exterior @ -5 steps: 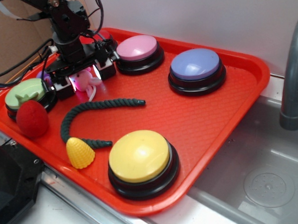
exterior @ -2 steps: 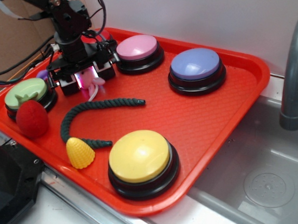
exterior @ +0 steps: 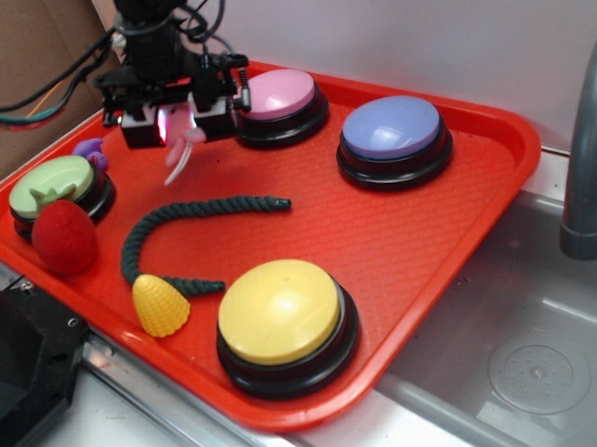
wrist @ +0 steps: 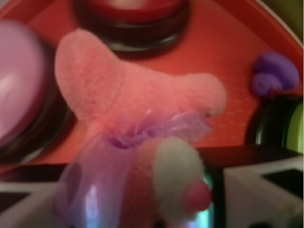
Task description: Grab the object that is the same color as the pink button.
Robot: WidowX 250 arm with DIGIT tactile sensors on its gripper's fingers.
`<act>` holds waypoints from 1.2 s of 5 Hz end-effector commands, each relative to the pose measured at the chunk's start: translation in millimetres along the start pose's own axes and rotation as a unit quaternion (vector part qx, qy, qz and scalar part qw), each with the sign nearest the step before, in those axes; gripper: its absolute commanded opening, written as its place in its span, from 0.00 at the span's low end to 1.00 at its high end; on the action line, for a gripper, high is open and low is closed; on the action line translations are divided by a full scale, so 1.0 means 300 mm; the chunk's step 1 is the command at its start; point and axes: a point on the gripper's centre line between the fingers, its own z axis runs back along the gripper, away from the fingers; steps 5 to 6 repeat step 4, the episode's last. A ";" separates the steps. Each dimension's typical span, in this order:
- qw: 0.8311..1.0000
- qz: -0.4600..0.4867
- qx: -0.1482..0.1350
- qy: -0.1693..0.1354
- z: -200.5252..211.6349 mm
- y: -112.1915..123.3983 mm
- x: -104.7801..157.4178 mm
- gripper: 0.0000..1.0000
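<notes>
Pink toy held in my gripper, up off the tray.

My gripper [exterior: 175, 121] is closed on the pink toy [exterior: 182, 137], which hangs clear above the red tray [exterior: 409, 228], its white string [exterior: 174, 168] dangling below. The pink button [exterior: 276, 94] sits just beside my gripper. In the wrist view the toy [wrist: 137, 104] fills the frame, with a sheer purple ribbon [wrist: 142, 135] on it; the small purple toy [wrist: 275, 73] lies on the tray beyond.
</notes>
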 end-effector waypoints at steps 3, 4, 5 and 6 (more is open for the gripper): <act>0.933 -0.334 -0.132 0.024 0.293 -0.019 -0.114 0.00; 0.948 -0.295 -0.120 0.004 0.298 -0.003 -0.096 0.00; 0.948 -0.295 -0.120 0.004 0.298 -0.003 -0.096 0.00; 0.948 -0.295 -0.120 0.004 0.298 -0.003 -0.096 0.00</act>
